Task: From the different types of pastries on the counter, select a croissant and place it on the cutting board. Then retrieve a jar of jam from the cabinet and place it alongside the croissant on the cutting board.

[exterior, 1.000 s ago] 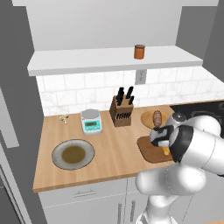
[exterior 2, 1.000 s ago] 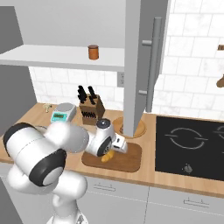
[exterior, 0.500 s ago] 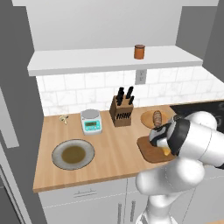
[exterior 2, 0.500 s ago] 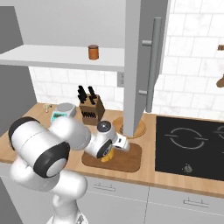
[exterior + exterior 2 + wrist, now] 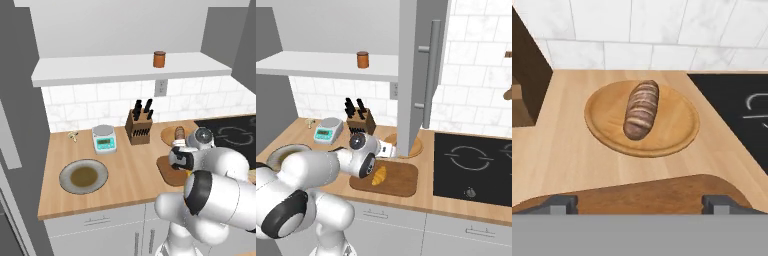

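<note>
Small golden-yellow crescent croissant (image 5: 379, 175) lay flat on dark-brown rectangular wooden cutting board (image 5: 401, 183), small orange-brown cylindrical jam jar (image 5: 362, 59) stood upright on white cabinet shelf (image 5: 316, 65)

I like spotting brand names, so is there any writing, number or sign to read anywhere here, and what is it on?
No readable text anywhere.
Kitchen scale: its green display shows dark marks, too blurred to read.
Jar on the shelf: plain, no label visible.
Knife block: no marking.
Stovetop: only ring outlines and a knob, no words or numbers.
Wall outlet: no writing visible.
</note>
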Motion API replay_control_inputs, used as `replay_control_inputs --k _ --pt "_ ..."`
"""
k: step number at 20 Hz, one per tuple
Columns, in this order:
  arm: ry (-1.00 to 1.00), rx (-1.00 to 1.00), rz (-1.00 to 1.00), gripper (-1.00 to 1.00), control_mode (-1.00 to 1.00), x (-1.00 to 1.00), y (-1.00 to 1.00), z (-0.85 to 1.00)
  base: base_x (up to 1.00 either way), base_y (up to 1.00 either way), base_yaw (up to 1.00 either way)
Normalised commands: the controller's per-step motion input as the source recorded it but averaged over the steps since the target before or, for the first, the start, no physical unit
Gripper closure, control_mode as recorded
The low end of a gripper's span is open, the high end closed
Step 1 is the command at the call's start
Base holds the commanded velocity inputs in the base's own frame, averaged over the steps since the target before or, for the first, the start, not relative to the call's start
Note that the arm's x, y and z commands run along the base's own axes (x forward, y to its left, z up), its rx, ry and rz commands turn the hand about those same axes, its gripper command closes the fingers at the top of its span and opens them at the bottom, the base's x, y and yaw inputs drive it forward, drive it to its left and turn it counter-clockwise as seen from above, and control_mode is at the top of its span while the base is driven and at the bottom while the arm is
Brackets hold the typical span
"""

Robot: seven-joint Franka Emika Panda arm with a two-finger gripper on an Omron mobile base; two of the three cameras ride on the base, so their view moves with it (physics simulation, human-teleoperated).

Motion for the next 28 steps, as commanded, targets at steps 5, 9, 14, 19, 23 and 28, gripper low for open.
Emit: replay_control_inputs --k 5,9,14,19,23,28 --pt "0.00 0.05 0.08 -1.00 -1.00 0.00 0.07 1.00 0.00 0.00 0.00" --pt "0.00 0.12 0.18 -1.00 -1.00 0.00 0.00 1.00 0.00 0.00 0.00" --pt "0.00 0.01 0.16 -1.00 -1.00 -0.02 0.03 0.99 0.00 0.00 0.00" --pt "-0.10 -0.09 0.09 -1.00 -1.00 -0.19 0.20 0.73 0.00 0.00 0.00" --pt "-0.17 -0.22 0.03 -1.00 -1.00 -0.43 0.38 0.50 0.00 0.00 0.00" --pt "-0.18 -0.18 0.02 -1.00 -1.00 -0.71 0.19 0.34 0.00 0.00 0.00"
